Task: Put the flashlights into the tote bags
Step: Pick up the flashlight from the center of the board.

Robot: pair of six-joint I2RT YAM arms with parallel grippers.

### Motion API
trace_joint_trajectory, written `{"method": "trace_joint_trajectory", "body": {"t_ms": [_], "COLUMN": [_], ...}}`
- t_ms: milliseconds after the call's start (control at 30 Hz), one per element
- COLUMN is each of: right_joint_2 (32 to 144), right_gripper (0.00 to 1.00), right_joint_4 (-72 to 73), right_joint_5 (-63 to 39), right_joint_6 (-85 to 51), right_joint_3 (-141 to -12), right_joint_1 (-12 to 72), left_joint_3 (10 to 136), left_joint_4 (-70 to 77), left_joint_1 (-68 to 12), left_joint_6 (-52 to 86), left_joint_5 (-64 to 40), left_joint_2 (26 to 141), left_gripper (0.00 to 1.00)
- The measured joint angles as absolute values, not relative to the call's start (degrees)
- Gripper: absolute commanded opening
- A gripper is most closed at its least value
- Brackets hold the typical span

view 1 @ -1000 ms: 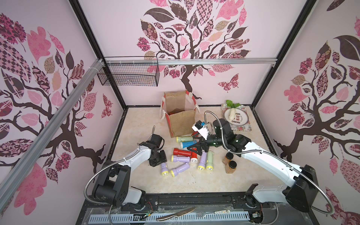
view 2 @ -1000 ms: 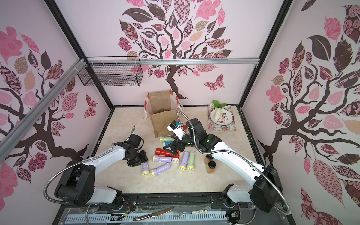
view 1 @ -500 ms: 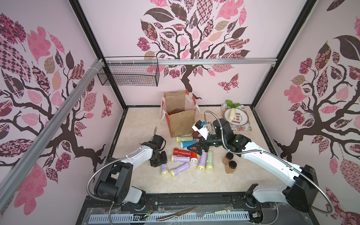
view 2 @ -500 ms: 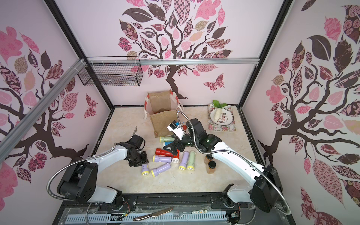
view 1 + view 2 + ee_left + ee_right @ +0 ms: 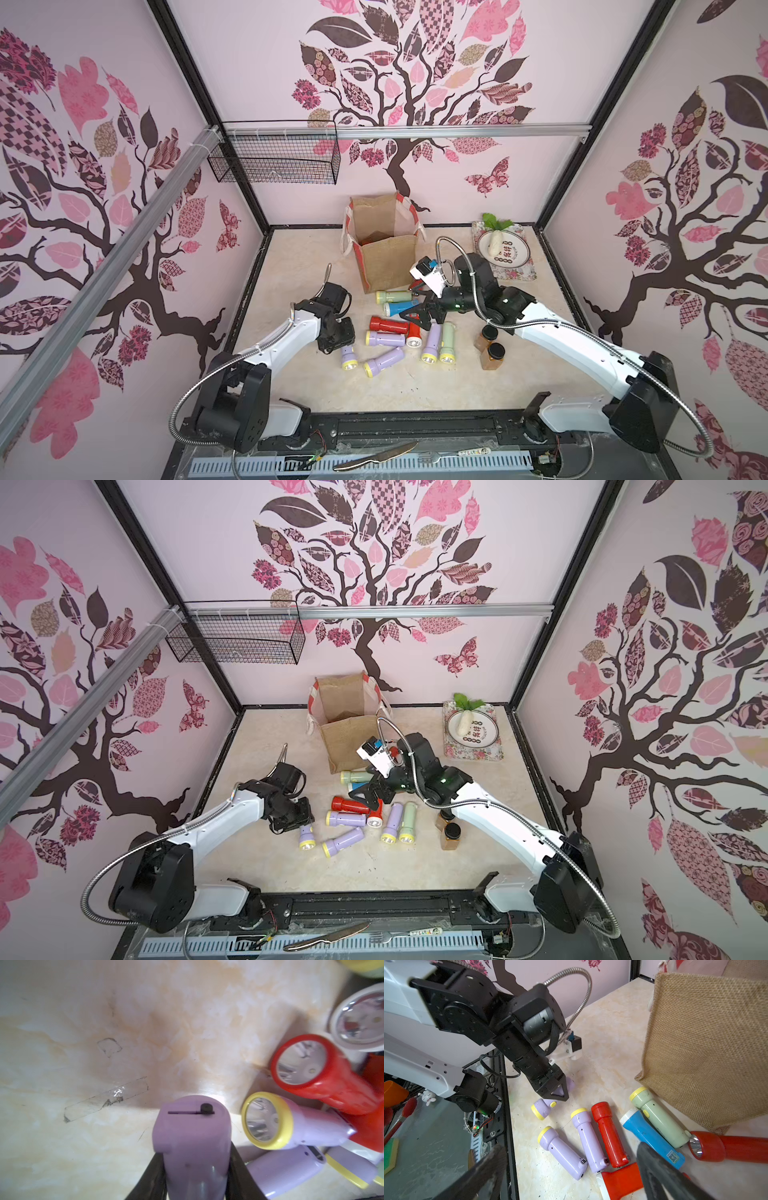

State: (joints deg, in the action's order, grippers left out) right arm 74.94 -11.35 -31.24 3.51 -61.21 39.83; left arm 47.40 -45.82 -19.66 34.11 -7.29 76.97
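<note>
The left claw (image 5: 195,1151) is clamped across the body of a lilac flashlight (image 5: 191,1126), one dark finger (image 5: 151,1178) pressed to each side. It sits at the end of the scattered heap nearest the left edge of the tabletop (image 5: 415,386). From where I stand the flashlight's long axis runs roughly from near edge to far edge, with the yellow-ringed end toward the near edge and the blunt tail toward the far one. Whether it is off the surface I cannot tell. The tote bag (image 5: 388,262) stands upright, mouth open, by the middle of the far edge. From this claw it lies farther out and a little toward the right edge, with the other flashlights spread to the claw's right. The right claw (image 5: 570,1148) hangs wide open and empty over that heap, with a red flashlight (image 5: 609,1134) and a blue flashlight (image 5: 652,1138) close below its jaws. It is the nearer of the two claws to the bag. A pale green flashlight (image 5: 660,1120) lies just beside the bag's foot. I'd judge the left arm needs to rise well up first, since the bag's rim stands far higher than a flashlight lying flat. Then it can swing out toward the bag, with the right arm staying to the right of that path. Two amber jars (image 5: 492,356) sit apart, toward the right edge.
</note>
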Motion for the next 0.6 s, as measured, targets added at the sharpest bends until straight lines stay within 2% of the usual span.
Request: {"method": "trace_joint_trajectory", "body": {"t_ms": [600], "right_joint_2": [74.9], "right_gripper": [1.00], "right_joint_4": [-11.3], "right_joint_5": [-29.4], "right_joint_6": [3.4], "right_joint_3": [-61.3], "right_joint_1": [39.8], "left_joint_3": [77.7], "left_joint_4": [-52.1], "left_joint_1": [-19.7], "left_joint_6": [27.1], "left_joint_5": [-4.2], "left_joint_2": [76.2], "left_gripper": [0.04]}}
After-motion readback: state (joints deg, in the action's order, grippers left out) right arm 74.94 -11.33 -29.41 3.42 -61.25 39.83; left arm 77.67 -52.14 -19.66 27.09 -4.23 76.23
